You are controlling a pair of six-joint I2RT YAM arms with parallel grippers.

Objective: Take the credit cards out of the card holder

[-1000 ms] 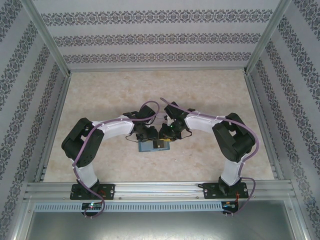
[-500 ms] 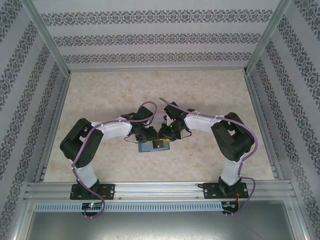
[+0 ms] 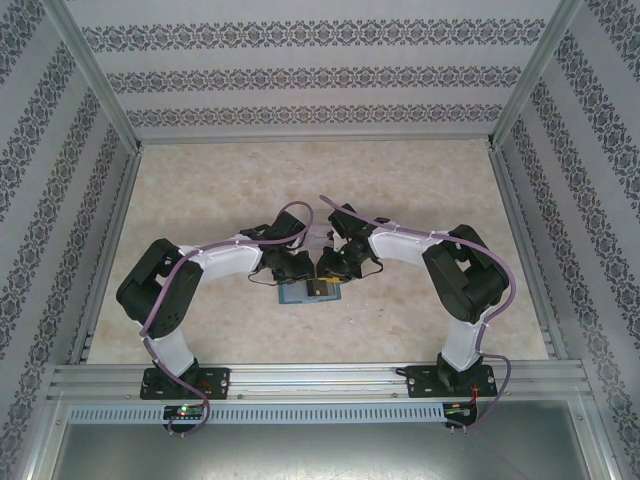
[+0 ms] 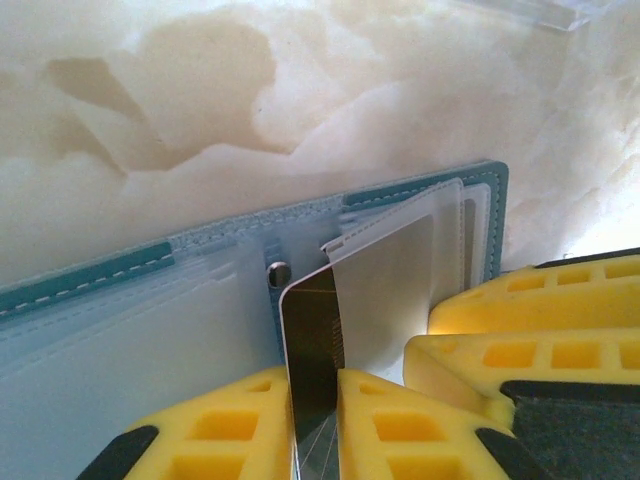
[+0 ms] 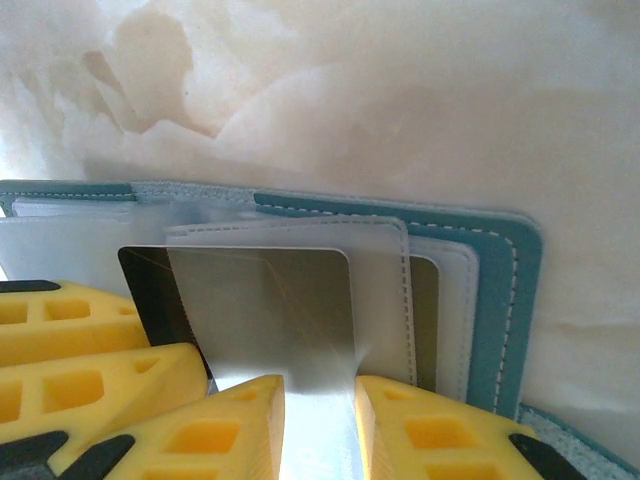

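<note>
1. Hidden or unclear. From the top camera I see both wrists meeting over the teal, book-fold card holder [image 3: 310, 293]. They cover most of it, leaving a strip of its near edge below the fingers. In the left wrist view, the lower end of the dark, glossy rectangular credit card [image 4: 308, 330] runs out of frame between the yellow fingers. A second, olive-tinted shape sits in a slot to the right of the right gripper's fingers, but I cannot tell what it is.

2. Grippers. The left gripper [image 4: 308, 380] is closing on the credit card edge-on, one pad on each side. The card's far end sits in the holder, just ahead of the fingertips and beside a small metal snap stud [image 4: 278, 270]. The right gripper [image 5: 320, 390] is part open at a translucent plastic sleeve [image 5: 290, 300] of the holder. The dark card lies behind that sleeve, ahead and to the left. The two grippers work just beside each other.

3. Holder. It lies open and flat, directly beneath and ahead of both grippers.

4. Surroundings. The holder rests on a pale, marbled beige table [image 3: 420, 190]. Around the table stand patterned grey-and-white wallpaper walls [image 3: 300, 75] and an aluminium frame [image 3: 320, 378].
</note>
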